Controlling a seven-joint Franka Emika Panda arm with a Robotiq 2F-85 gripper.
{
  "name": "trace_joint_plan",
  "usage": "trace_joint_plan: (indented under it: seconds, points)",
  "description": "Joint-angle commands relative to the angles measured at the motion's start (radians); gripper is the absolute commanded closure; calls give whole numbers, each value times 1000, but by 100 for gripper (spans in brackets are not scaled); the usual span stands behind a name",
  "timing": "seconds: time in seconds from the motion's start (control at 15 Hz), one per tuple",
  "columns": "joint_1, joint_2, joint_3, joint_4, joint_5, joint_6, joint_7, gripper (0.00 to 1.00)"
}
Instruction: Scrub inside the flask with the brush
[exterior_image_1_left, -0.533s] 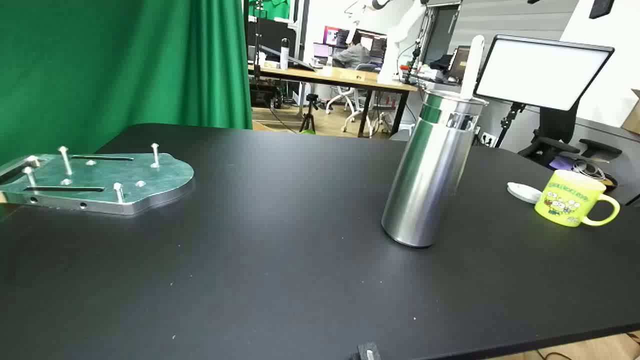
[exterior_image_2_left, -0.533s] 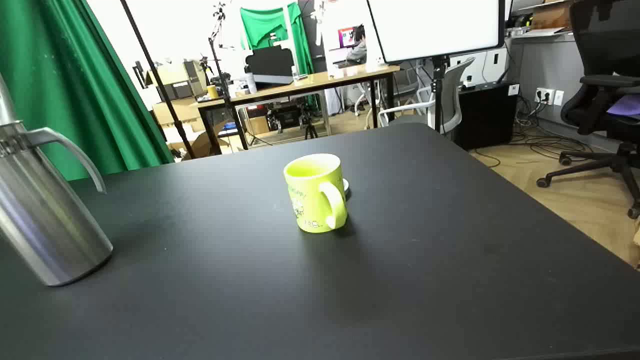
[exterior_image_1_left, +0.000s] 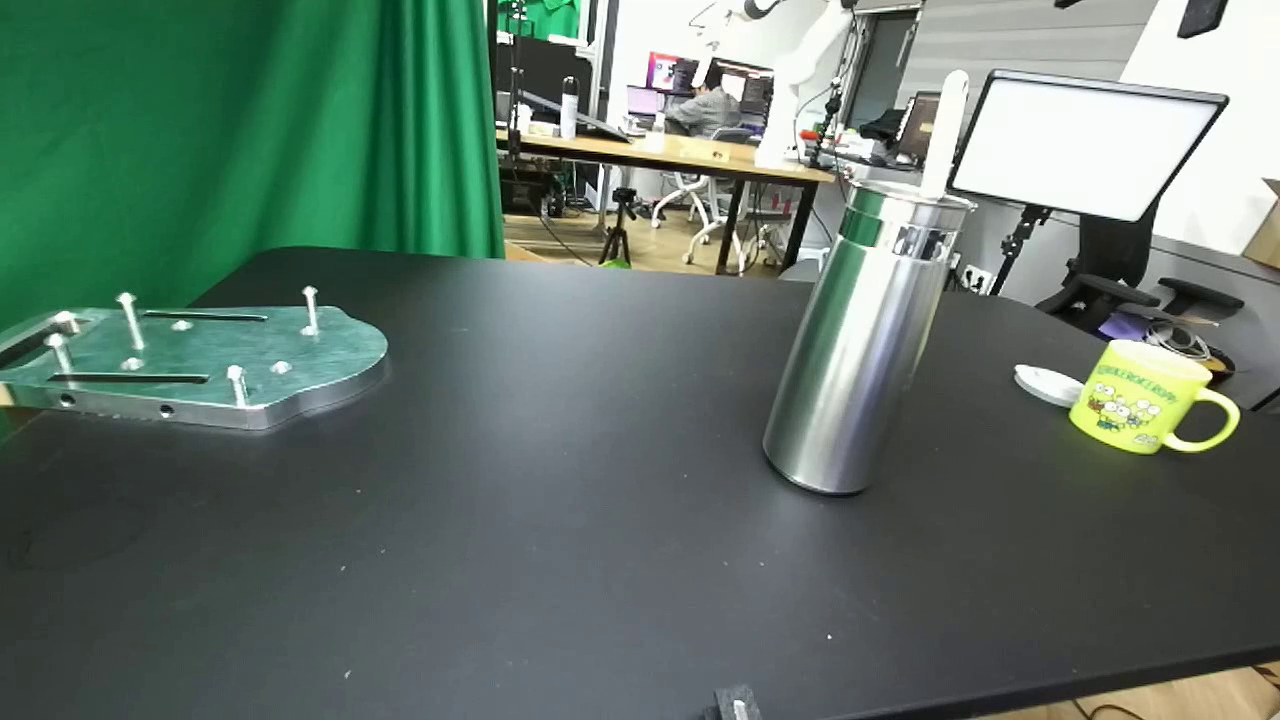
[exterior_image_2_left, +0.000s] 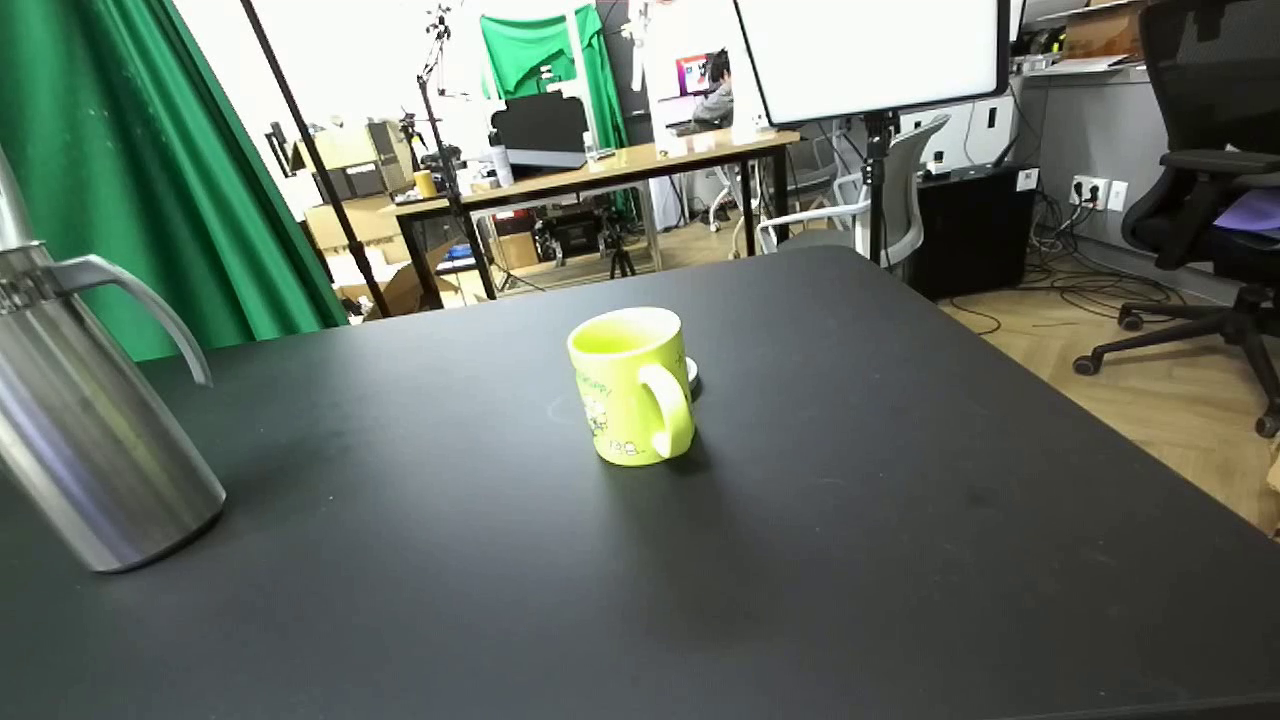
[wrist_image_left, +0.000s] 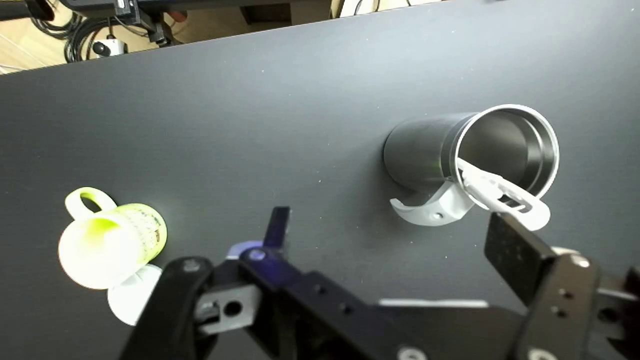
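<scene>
The flask, a tall brushed-steel cylinder with a grey side handle, stands upright on the black table in both exterior views and on the right in the wrist view. The brush's white handle leans out of the flask's mouth in both exterior views and in the wrist view. The brush's lower part is hidden inside the flask. My gripper is wide open with nothing between its fingers. In the wrist view, its right fingertip appears just below the brush handle's end; I cannot tell the height gap.
A yellow-green mug stands apart from the flask, with a white round lid-like disc beside it. A metal plate with upright bolts lies at the table's left in an exterior view. A light panel stands behind.
</scene>
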Motion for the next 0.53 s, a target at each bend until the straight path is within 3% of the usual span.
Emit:
trace_joint_plan:
  seconds: [0.0,0.13,0.47]
  points:
    - [-4,9,6,11,-14,-26,31,0]
    - [-13,20,16,16,9,5,178,0]
    - [-16,25,21,-11,64,140,370,0]
